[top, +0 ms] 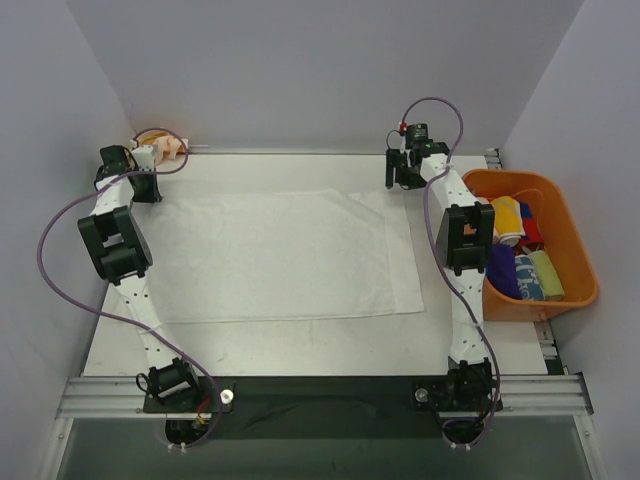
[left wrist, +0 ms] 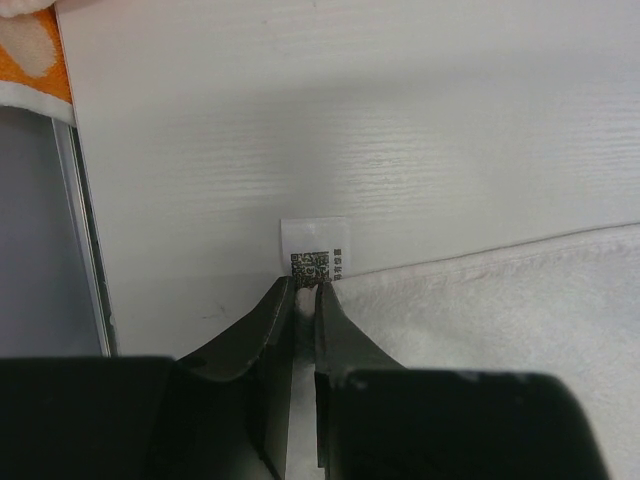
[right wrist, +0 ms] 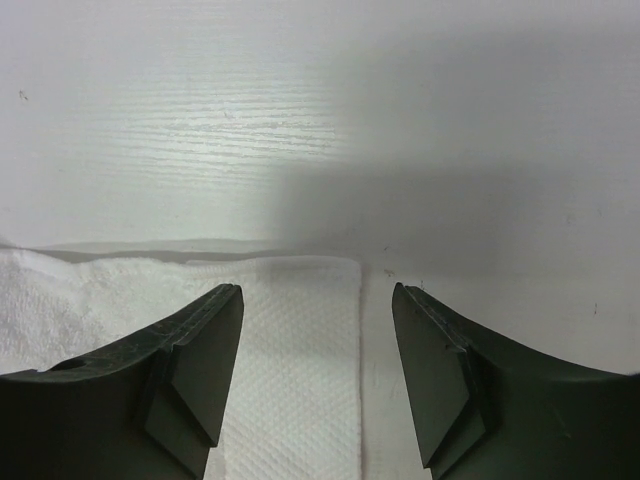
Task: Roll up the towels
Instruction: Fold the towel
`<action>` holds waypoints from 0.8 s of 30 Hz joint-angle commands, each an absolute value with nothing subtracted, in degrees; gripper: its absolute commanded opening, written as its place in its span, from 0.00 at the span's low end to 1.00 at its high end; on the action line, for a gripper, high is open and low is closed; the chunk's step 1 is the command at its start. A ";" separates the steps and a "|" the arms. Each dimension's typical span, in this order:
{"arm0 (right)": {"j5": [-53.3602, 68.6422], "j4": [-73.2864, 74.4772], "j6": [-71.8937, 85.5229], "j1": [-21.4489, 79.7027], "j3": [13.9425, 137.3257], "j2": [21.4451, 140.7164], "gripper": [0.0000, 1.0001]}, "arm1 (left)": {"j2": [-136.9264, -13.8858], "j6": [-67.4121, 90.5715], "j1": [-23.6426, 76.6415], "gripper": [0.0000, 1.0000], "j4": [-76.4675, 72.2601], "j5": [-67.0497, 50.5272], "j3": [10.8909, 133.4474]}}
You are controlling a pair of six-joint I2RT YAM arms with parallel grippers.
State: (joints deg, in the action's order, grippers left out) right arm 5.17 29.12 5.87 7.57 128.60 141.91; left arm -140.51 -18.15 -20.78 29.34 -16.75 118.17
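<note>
Left gripper [left wrist: 303,286] clenched on white towel [top: 290,255] corner, right gripper [right wrist: 316,290] released, orange bin [top: 540,308] beside.

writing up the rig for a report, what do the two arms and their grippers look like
The left arm and right arm match: white tubular links, boxy black joint housings, and a purple cable looping along each. The left gripper and right gripper have dark, tapered fingers.

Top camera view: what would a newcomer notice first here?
A large white towel lies flat mid-table. An orange bin at the right edge holds coloured rolled towels. The left end effector is closed at the towel's far-left corner; the right end effector hangs open over its far-right corner.
</note>
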 commanded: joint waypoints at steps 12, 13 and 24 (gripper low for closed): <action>-2.46 35.42 -13.71 10.81 130.16 146.15 0.60 | -138.69 -18.02 -20.74 0.15 33.49 -18.19 119.53; -2.29 35.51 -13.97 10.72 130.25 146.77 0.59 | -138.78 -17.93 -20.74 0.15 33.49 -18.28 119.53; 6.06 41.39 -18.02 10.20 136.49 150.38 0.31 | -139.48 -17.49 -20.92 0.15 34.71 -19.16 121.02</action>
